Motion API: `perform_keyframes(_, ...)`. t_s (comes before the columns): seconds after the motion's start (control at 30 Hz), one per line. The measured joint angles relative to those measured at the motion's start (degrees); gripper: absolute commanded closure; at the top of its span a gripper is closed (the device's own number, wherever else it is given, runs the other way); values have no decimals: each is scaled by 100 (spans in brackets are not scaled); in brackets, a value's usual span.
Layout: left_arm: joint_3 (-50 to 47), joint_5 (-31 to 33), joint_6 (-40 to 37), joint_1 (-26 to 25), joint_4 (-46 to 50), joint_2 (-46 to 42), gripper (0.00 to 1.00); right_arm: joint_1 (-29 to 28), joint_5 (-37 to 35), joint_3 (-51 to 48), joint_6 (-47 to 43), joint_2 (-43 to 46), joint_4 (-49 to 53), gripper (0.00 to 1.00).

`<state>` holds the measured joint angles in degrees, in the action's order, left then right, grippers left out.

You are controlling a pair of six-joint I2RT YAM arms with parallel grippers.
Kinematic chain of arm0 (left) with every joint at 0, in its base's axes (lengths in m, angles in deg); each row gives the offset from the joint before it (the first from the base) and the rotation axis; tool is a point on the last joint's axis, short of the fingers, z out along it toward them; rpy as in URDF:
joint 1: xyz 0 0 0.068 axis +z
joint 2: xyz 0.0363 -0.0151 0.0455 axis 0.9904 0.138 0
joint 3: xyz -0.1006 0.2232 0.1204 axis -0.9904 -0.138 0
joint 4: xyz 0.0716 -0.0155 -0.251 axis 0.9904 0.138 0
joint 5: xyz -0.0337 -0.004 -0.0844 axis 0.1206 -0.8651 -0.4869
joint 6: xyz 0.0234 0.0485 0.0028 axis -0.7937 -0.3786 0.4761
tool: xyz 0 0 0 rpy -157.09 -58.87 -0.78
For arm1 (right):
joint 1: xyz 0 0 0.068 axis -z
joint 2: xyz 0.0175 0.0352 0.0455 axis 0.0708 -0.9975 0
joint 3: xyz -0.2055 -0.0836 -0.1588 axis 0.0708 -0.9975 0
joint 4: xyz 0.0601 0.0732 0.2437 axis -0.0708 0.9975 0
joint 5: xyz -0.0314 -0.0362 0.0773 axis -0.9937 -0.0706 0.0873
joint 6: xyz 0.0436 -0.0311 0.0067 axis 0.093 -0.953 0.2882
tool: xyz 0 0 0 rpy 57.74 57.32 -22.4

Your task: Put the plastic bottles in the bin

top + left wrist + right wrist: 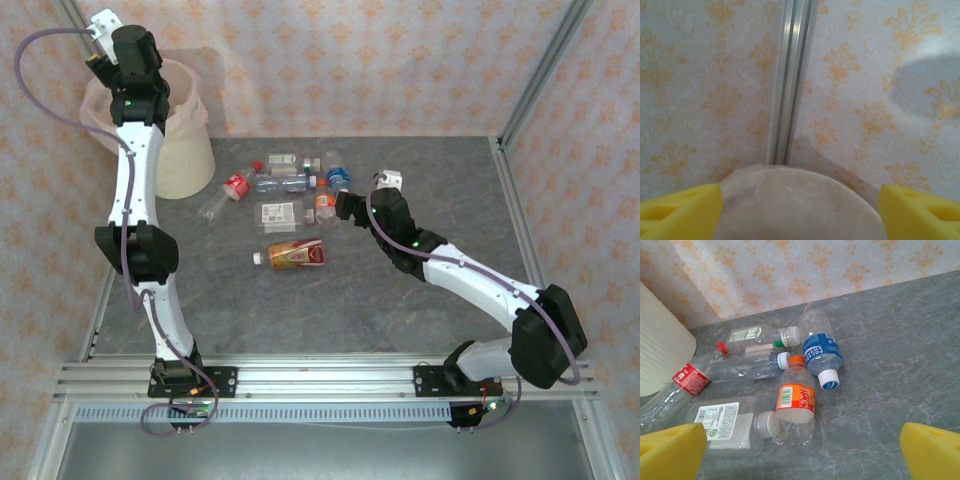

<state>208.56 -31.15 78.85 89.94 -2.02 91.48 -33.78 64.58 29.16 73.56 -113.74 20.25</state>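
The left gripper (800, 215) hangs over the bin (790, 185), its fingers (680, 210) spread wide with nothing between them; the bag-lined mouth lies right beneath. The right gripper (802, 452) is also spread fully and empty, well above the table (890, 370). Just ahead of it lies the orange-label bottle (796, 405). The white-label bottle (722, 422) lies to the left, touching it, and the blue-label bottle (822, 352) lies beyond. The red-label bottle (690, 379) is far left, beside the bin's wall.

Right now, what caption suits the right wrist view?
Open yellow-fingered right gripper faces clear plastic bottles clustered on a grey marbled table.
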Motion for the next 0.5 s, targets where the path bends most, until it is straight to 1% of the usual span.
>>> perform_keyframes(0.13, 61, -175, 330, 0, 680, 7, 0, 0, -9, 28, 2, 0, 13, 1)
perform_keyframes(0.23, -74, -411, 575, -2, 988, -68, 0, 2, -48, 31, 11, -2, 70, 1)
perform_keyframes(0.37, -1010, -654, 769, -92, 1113, -654, 0, 22, -68, 57, 74, -66, 136, 1)
perform_keyframes(0.5, -2317, -911, 944, -304, 901, -1602, 0, 70, -70, 57, 164, -142, 177, 1)
